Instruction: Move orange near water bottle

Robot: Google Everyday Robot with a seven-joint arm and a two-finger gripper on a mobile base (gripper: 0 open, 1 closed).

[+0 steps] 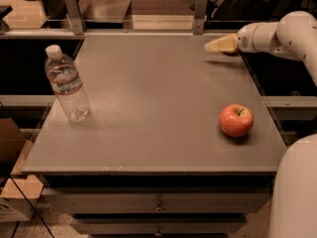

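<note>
The orange (231, 50) is at the table's far right edge, almost wholly hidden by my gripper; only a sliver of orange shows. My gripper (219, 44) comes in from the right on a white arm and sits right at the orange, low over the table. The water bottle (67, 83), clear with a white cap and a pale label, stands upright near the table's left edge, far from the orange.
A red-yellow apple (236, 120) with a stem sits on the grey table (148, 98) at the front right. Metal posts and a rail run along the back edge. A white part of my body (293, 192) fills the lower right corner. Cardboard boxes lie on the floor at left.
</note>
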